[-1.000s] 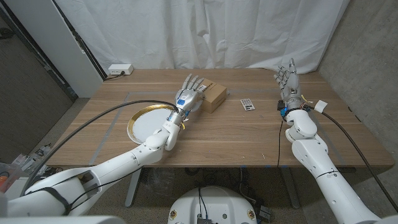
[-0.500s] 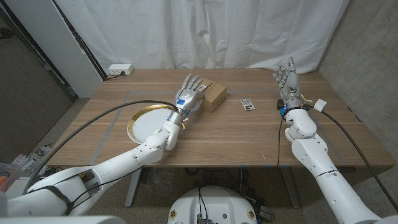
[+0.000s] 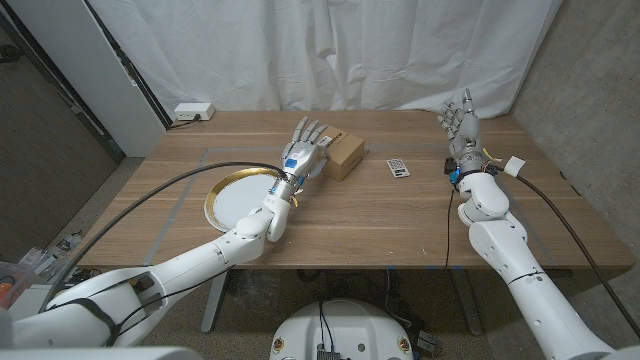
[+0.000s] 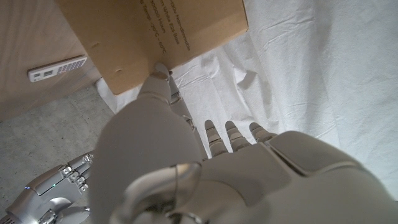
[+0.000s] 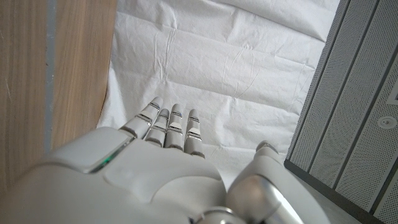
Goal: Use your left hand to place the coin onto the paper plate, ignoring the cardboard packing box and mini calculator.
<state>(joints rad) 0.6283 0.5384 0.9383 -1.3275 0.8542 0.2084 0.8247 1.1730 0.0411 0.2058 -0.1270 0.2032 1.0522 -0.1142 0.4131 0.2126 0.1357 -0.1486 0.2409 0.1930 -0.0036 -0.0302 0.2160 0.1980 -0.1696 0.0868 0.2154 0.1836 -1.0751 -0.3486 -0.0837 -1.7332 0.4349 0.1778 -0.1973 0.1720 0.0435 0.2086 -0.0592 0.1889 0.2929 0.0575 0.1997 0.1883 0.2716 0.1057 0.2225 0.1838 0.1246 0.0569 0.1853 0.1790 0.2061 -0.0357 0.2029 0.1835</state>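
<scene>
I'm seeing a matt wood-grain desk (image 3: 400, 210), matt brown cardboard box (image 3: 343, 153), white paper plate (image 3: 237, 197) w/ shiny gold rim. Both hands, left (image 3: 306, 150) & right (image 3: 461, 125), are looking like smooth pale-grey plastic, semi-gloss. Backdrop's wrinkled white cloth (image 3: 330, 50).

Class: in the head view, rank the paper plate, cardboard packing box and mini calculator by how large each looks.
1. paper plate
2. cardboard packing box, partly hidden by the left hand
3. mini calculator
</scene>
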